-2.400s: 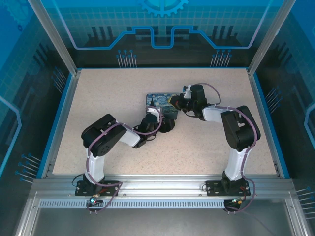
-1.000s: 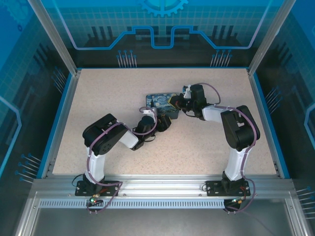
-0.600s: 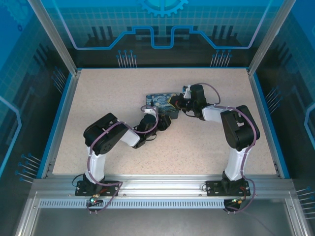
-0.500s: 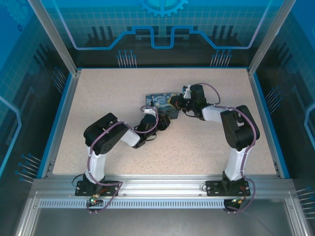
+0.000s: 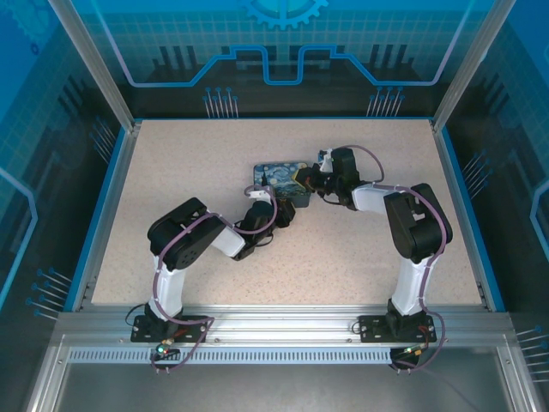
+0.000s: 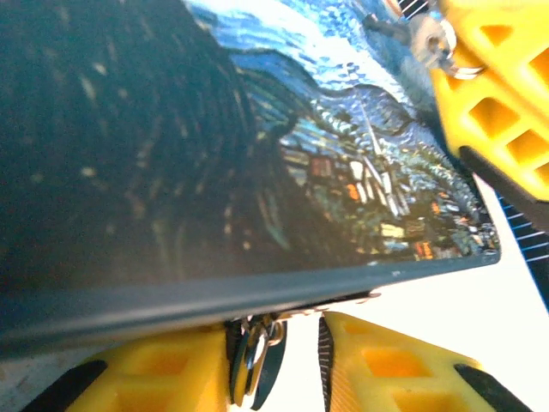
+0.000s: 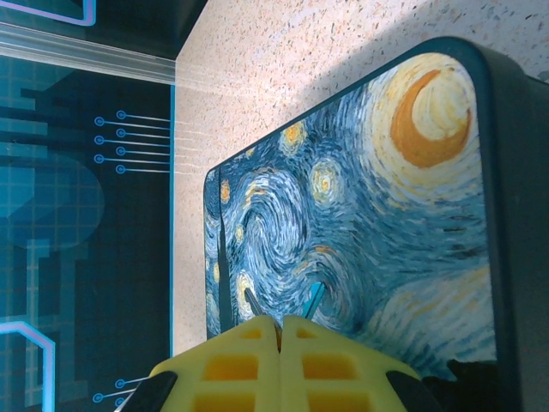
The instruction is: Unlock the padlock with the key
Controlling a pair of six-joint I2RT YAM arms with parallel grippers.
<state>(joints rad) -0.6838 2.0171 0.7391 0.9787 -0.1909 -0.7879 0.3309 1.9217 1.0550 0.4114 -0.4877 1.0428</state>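
Observation:
The blue painted box lies mid-table. My right gripper rests over its right end. In the right wrist view that gripper is shut on the key, a thin dark grey sliver that sticks out over the lid beside a blue sliver. My left gripper is at the box's front edge. The left wrist view shows it open, with the small dark padlock and its metal ring hanging under the lid edge. The padlock lies against the left finger, and a gap separates it from the right finger.
The right gripper's yellow fingers show at the top right of the left wrist view, close over the lid. Blue rails bound the speckled table. The two arms nearly meet at the box.
My left gripper has edged slightly left along the box's front edge. Both arms otherwise hold their places, and the right gripper stays shut.

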